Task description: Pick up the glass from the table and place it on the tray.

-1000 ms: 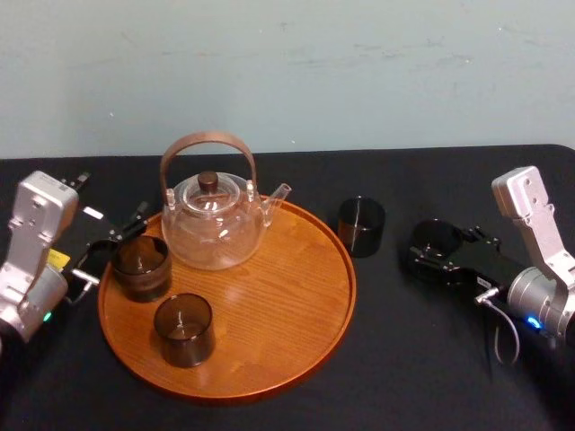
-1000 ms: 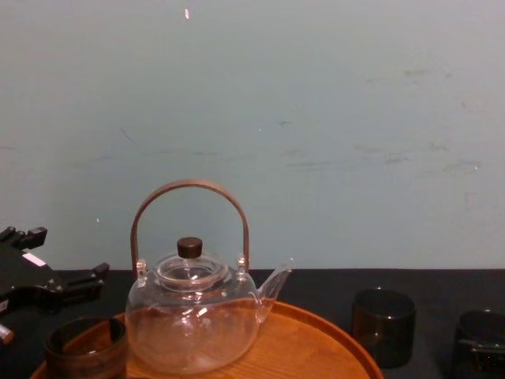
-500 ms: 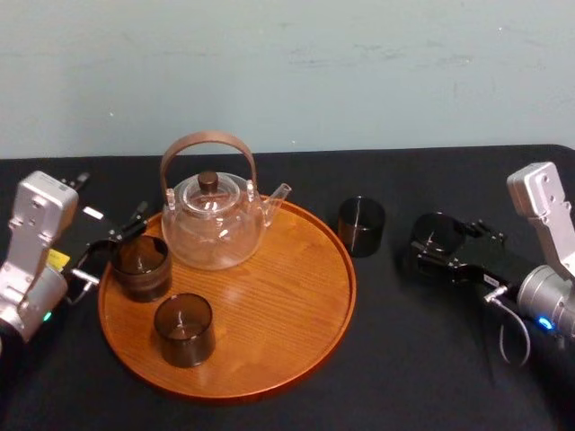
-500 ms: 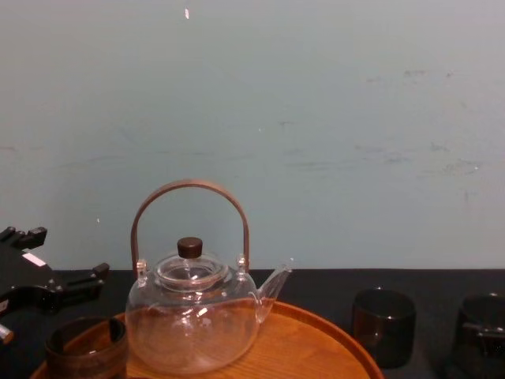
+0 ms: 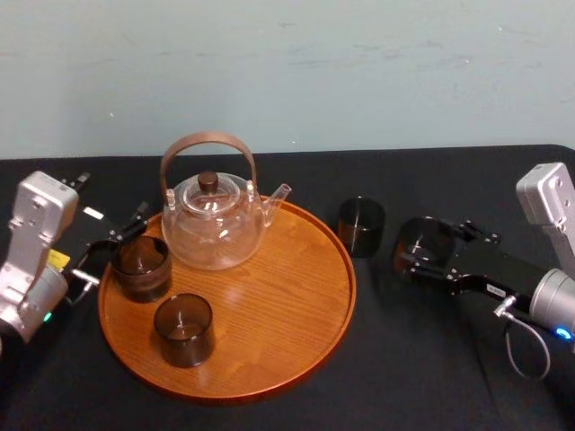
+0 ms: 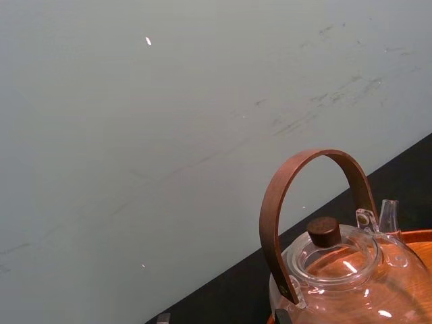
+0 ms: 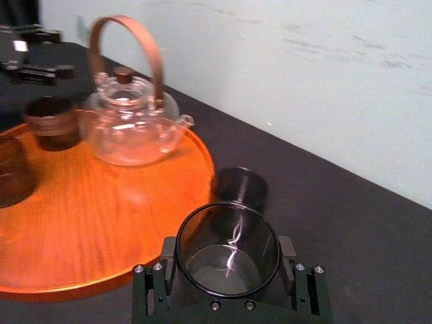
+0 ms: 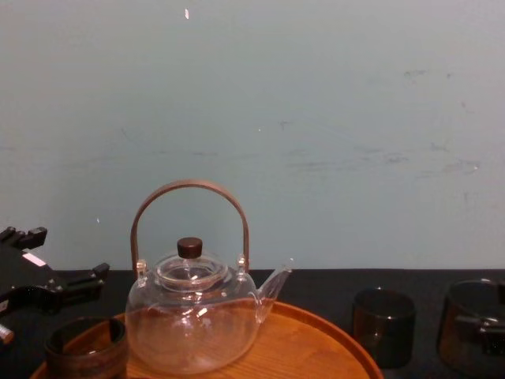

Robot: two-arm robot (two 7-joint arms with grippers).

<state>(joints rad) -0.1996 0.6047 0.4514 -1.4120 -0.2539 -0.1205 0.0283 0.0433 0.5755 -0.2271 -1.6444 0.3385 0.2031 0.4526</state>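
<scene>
The right gripper (image 5: 431, 251) sits at the right of the head view. Its black fingers are clamped on a dark glass (image 5: 424, 239), which stands upright between them with its mouth up. In the right wrist view this glass is at lower centre, with a finger against each side. Its base is off the table (image 5: 404, 377).

The tray (image 5: 296, 359) lies at centre-left of the head view. The gripped glass is to the right of it, well clear of the rim and over the black table. A spare glass (image 5: 361, 226) stands on the table between the tray's right rim and the gripped one, just beside the rim.

On the tray, a clear teapot (image 5: 214, 224) with an arched wooden handle and a dark lid knob stands in the upper left part, its spout pointing right. A left-edge glass (image 5: 141, 267) stands by the tray's left rim, and a front glass (image 5: 183, 329) stands lower in the frame.

The left gripper (image 5: 108, 247) is at the left edge of the head view. Its fingers are spread and hold nothing, and they sit just beside the left-edge glass.
</scene>
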